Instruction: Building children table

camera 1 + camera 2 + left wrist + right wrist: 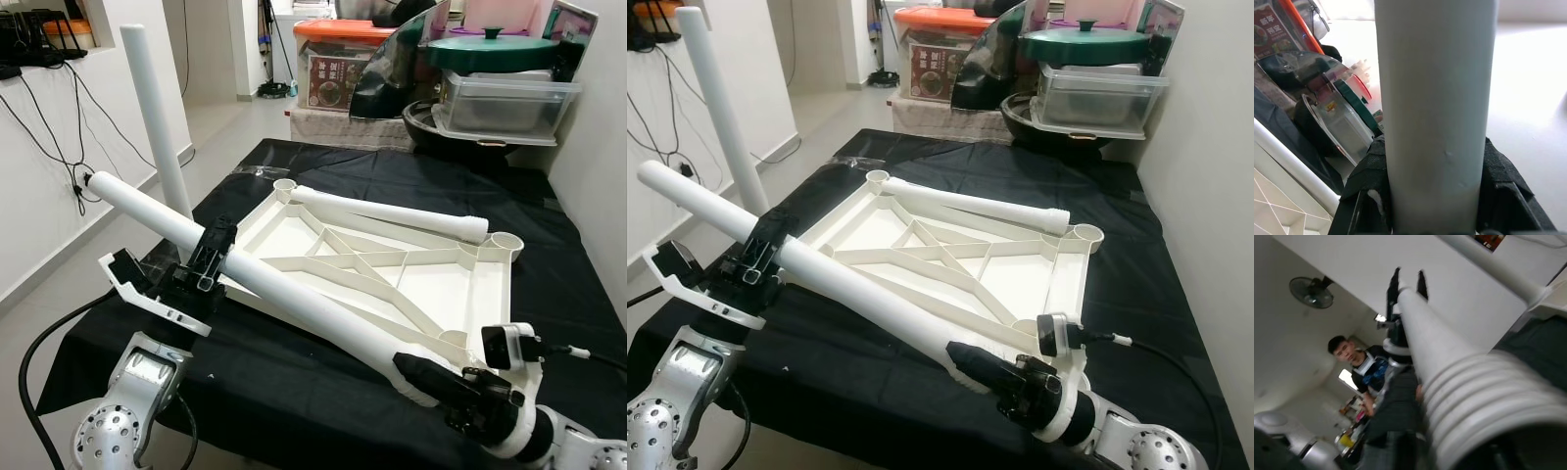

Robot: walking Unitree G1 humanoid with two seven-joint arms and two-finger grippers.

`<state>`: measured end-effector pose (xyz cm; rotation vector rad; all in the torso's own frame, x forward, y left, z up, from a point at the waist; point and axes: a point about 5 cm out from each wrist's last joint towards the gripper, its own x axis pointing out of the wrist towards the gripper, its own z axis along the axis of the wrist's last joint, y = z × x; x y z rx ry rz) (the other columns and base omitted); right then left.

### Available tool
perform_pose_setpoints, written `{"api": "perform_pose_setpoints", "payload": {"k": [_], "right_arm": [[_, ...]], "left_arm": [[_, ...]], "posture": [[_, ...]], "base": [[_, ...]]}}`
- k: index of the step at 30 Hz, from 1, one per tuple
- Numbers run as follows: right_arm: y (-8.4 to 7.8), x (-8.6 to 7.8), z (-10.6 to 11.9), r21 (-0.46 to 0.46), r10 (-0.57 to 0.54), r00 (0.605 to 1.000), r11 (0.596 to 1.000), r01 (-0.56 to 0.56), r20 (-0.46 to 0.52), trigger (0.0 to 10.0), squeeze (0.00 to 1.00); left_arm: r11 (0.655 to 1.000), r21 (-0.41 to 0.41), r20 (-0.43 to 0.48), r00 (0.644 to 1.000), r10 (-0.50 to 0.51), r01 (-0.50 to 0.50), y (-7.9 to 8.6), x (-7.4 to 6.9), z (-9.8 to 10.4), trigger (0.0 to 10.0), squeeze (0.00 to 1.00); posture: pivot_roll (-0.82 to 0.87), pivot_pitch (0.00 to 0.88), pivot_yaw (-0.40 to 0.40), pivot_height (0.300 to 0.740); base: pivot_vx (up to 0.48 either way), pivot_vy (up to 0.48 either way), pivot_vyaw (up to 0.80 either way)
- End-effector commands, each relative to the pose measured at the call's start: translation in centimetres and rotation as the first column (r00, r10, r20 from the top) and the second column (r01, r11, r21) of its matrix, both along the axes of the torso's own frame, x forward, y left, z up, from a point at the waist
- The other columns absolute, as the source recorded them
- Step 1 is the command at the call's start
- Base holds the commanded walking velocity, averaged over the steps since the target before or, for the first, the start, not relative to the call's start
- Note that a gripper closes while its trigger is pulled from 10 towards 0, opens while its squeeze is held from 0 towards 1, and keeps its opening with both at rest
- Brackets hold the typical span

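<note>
A white tabletop (436, 294) lies upside down on the black-covered table (294, 382), ribs up, with round sockets at its corners. One white leg (157, 117) stands upright at its near left corner. A second leg (392, 213) lies across its far side. A third long leg (304, 305) runs diagonally over the tabletop, held at both ends. My left gripper (214, 253) is shut on it near its upper left end. My right gripper (431, 377) is shut on its ribbed lower end (1484, 396), close to the near right corner socket (453, 339).
Clear storage boxes (505, 106), a green pot lid (490, 49) and an orange-lidded box (338, 59) crowd the far end. A white wall with hanging cables (49, 137) runs along the left. A person (1359, 367) stands near the table.
</note>
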<state>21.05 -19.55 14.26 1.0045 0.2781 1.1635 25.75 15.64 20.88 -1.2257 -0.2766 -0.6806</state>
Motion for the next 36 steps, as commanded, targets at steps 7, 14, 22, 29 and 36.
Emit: {"api": "perform_pose_setpoints", "payload": {"k": [7,14,22,29,36], "right_arm": [[-1.5,0.6,-0.7,-0.049,-0.086,0.996,0.995,0.085,-0.025,10.0,0.00],[-2.8,-0.1,-1.2,-0.088,-0.092,0.995,0.992,0.088,-0.036,10.0,0.00],[-5.4,1.7,-2.4,-0.278,-0.279,0.960,0.922,0.270,0.006,10.0,0.00],[-5.7,6.7,4.1,-0.324,-0.368,0.873,0.824,0.466,0.319,10.0,0.00],[-1.4,5.9,7.2,-0.341,-0.086,0.877,0.900,0.272,0.472,10.0,0.00]], "left_arm": [[0.999,-0.005,0.028,0.999,0.036,-0.036,1.0,0.9,1.4,0.0,0.00],[0.997,0.036,0.075,0.995,0.071,-0.074,2.6,1.6,2.7,0.0,0.00],[0.988,0.130,0.135,0.989,0.061,-0.079,4.0,2.7,4.5,0.0,0.00],[0.895,0.445,0.224,0.964,-0.142,0.029,0.8,4.8,6.2,10.0,0.00],[0.766,0.637,0.248,0.919,-0.305,0.082,-2.3,5.9,5.7,10.0,0.00]], "posture": [[0.02,0.000,-0.030,0.740],[0.02,0.000,-0.033,0.740],[0.03,0.000,-0.029,0.740],[0.02,0.000,-0.024,0.740],[0.01,0.000,-0.020,0.740]], "base": [[0.000,0.000,0.00],[0.000,0.000,0.00],[0.000,0.000,0.00],[0.000,0.000,0.00],[0.000,0.000,0.00]]}}
